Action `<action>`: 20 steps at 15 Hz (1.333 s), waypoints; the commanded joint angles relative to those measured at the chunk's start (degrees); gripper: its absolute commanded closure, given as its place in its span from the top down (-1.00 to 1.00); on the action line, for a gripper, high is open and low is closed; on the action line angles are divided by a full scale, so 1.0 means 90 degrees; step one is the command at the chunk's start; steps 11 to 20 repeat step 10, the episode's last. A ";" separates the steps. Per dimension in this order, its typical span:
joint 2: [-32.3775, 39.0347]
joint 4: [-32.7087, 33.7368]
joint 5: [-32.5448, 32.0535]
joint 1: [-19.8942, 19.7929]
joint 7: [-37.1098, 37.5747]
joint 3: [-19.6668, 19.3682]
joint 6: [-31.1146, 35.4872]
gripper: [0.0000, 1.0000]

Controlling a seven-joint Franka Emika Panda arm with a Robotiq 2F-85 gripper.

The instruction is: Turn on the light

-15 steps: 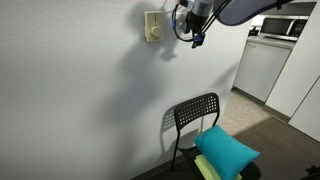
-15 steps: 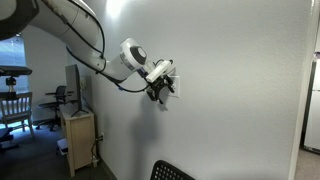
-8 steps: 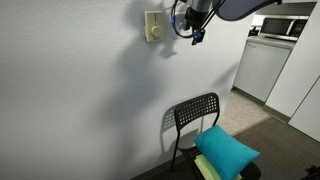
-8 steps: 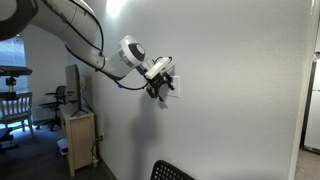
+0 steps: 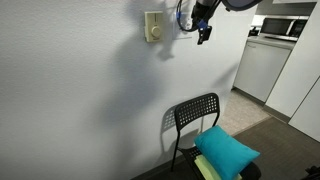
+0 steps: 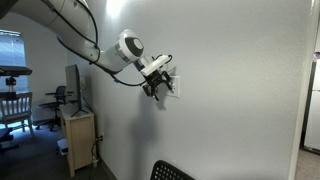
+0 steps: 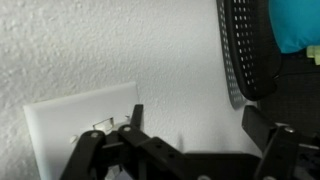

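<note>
The light switch is a small white square wall plate (image 7: 70, 130) with pale rockers, at the lower left of the wrist view. It also shows in an exterior view (image 6: 174, 86), partly hidden behind my gripper. No lamp is in view. My gripper (image 7: 197, 128) is open and empty, with its fingers close to the wall. One finger lies at the plate's edge and the other over bare wall. In both exterior views the gripper (image 5: 201, 24) (image 6: 160, 86) is high up against the wall.
A cream-yellow upright box with a round dial (image 5: 152, 26) hangs on the wall beside the gripper. A black mesh chair (image 5: 195, 118) holding a teal cushion (image 5: 228, 150) stands below. A wooden cabinet (image 6: 78, 138) stands along the wall.
The gripper has shifted slightly up and away from the cream-yellow box, still close to the wall. It has stayed open.
</note>
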 commanded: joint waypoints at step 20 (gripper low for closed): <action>-0.1003 -0.1281 0.0544 -0.0059 0.0020 0.0053 0.0057 1.00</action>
